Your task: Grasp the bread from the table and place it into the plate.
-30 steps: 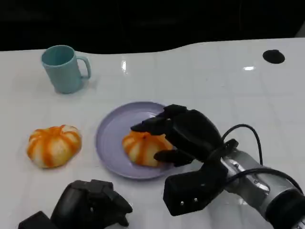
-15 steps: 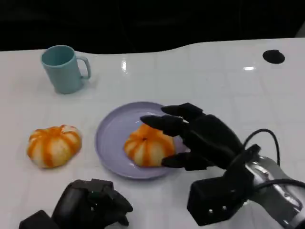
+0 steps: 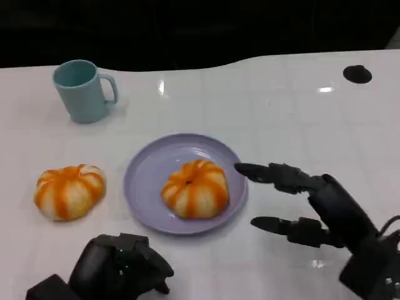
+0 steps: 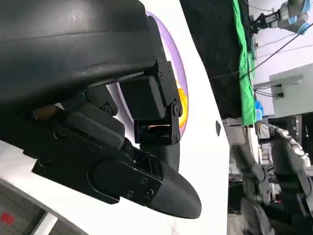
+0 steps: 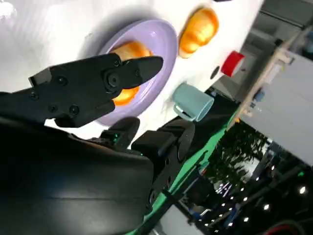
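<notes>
In the head view one bread [image 3: 195, 188] lies in the middle of the purple plate [image 3: 145, 181], and a second bread [image 3: 69, 190] like it sits on the white table [image 3: 281, 119] just beside the plate, on the robot's left, with a teal mug [image 3: 83, 90] farther back. The right hand [image 3: 312, 206] hangs beside the plate's right rim, released, fingers [image 3: 275, 173] spread and pointing toward the plate but touching neither it nor the bread. The step in hand looks like the withdrawal after placing, so the thing to do well, in my judgement, is to draw the hand away level and clear of the rim, so no fingertip catches the plate or nudges the bread off centre. The left hand [image 3: 122, 269] rests low at the near table edge, fingers curled in with nothing visibly in them. In the left wrist view that hand [image 4: 122, 147] takes up most of the picture as dark shells and folded fingers, with a sliver of plate [image 4: 172, 54] and an orange glimpse of bread [image 4: 183, 110] past them. In the right wrist view the right hand's fingers [image 5: 98, 81] reach out over the plate [image 5: 164, 41], apart and empty, the bread [image 5: 128, 51] on the plate partly behind them, the other bread [image 5: 199, 28] and the mug [image 5: 193, 102] beyond.
</notes>
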You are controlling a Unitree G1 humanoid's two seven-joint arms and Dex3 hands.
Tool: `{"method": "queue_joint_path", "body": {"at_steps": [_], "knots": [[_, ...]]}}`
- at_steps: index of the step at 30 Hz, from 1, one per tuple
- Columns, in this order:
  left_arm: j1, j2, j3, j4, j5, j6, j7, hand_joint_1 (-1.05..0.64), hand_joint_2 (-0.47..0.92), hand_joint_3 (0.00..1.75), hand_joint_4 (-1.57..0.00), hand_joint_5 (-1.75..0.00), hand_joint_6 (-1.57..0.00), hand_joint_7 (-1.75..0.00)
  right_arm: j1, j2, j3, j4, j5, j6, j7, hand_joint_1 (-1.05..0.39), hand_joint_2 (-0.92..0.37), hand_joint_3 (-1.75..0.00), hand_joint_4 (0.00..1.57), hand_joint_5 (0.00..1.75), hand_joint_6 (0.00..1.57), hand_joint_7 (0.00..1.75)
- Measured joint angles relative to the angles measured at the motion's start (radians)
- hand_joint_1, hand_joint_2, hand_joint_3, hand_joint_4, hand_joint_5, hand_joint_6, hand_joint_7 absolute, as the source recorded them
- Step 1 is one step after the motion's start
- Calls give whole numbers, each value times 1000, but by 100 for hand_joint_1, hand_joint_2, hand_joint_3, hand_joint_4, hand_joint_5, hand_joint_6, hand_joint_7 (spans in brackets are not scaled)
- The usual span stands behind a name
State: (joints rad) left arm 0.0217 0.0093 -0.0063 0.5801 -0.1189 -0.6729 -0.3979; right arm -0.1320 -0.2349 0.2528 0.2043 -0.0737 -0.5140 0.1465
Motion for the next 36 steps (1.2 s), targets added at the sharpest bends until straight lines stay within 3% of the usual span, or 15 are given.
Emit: {"method": "queue_joint_path", "body": {"at_steps": [2,4,7,12,13,17,23,36], "knots": [[0,0,0,0,0,0,0,-105,89,0,-118,-102,-133,-66,30,0,-27,-22,77,16,49,-14,-72,-57,72,98,99,21],[0,0,-1,0,-1,0,0,-105,90,0,-118,-102,-133,-66,60,0,-50,-40,125,32,88,-14,-69,-66,73,109,97,40],[0,1,0,0,-2,0,0,-105,89,0,-118,-102,-132,-66,104,0,-71,-67,170,66,135,-16,-79,-52,72,126,82,82],[0,1,-1,0,-3,-1,0,-105,90,1,-118,-102,-132,-66,155,-2,-102,-128,245,139,211,-21,-91,-32,79,140,83,97],[0,1,-2,0,-2,-1,0,-105,89,0,-118,-102,-132,-66,168,-2,-106,-143,244,147,214,-20,-90,-36,80,145,83,105],[2,1,-2,-4,-4,1,-1,-105,89,0,-118,-102,-132,-66,211,-5,-128,-194,215,166,212,-20,-64,-89,78,165,77,134],[2,2,-3,-6,-4,1,-1,-105,89,0,-119,-102,-132,-66,249,1,-136,-218,143,161,185,-18,-57,-106,79,174,73,139],[2,4,-2,-4,-8,0,-6,-105,89,0,-120,-101,-132,-65,229,55,-160,16,64,-100,109,-20,-54,-113,82,175,70,144]]}}
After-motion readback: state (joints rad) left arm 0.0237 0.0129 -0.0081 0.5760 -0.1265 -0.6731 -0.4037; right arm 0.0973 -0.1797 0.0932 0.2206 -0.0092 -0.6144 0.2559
